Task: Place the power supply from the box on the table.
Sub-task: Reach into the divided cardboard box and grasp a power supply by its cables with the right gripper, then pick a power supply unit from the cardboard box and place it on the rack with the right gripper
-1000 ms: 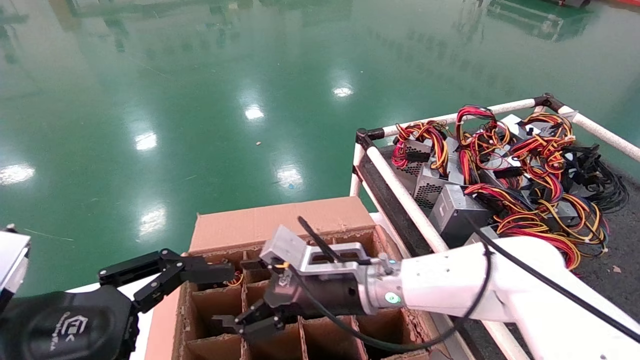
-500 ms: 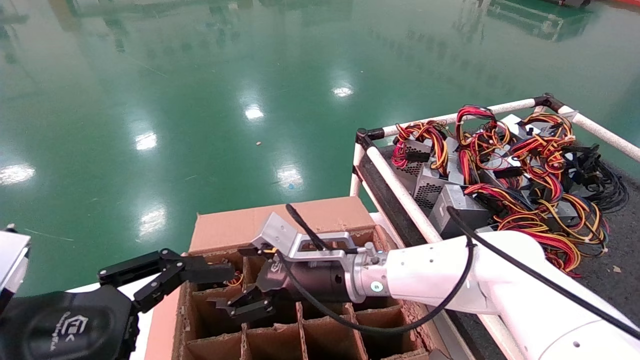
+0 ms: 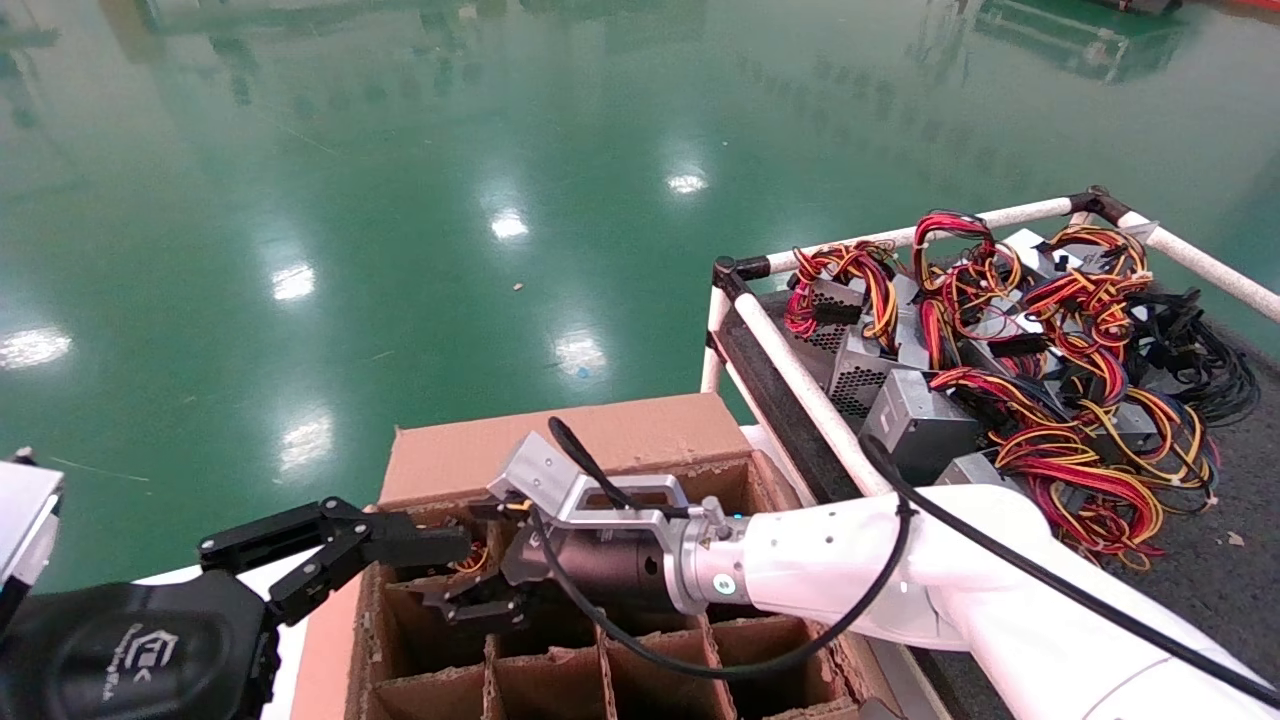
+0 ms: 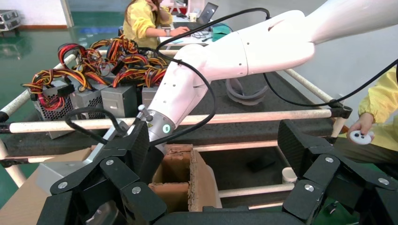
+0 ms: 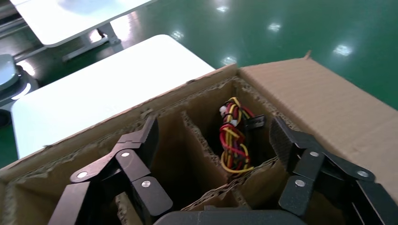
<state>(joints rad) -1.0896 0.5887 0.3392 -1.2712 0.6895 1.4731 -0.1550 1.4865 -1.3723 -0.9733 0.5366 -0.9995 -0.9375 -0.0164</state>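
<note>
Power supply work from my seat: largest in sight is the glossy green floor (image 3: 400,200), then the tabletop (image 3: 1240,470), dark grey felt fenced by white pipe rails (image 3: 800,370), where a heap of silver-grey units (image 3: 915,425) with tangled red, yellow and black wires sits against its left rail and far corner. Beside that left rail stands the box (image 3: 560,440), brown cardboard with ragged edges and a grid of square cells. My right arm reaches from the tabletop side across the box, and the right gripper (image 3: 470,605) hangs low over the cells near the box's far left corner, its fingers (image 5: 136,154) spread apart and holding nothing. Between them in the right wrist view I see the power supply (image 5: 234,140) I am after, showing only its bundle of wires standing in a cell at the box's far edge; its metal body is hidden below. The left gripper (image 3: 395,545) hovers at the box's far left corner, fingers (image 4: 117,173) wide apart and empty.
</note>
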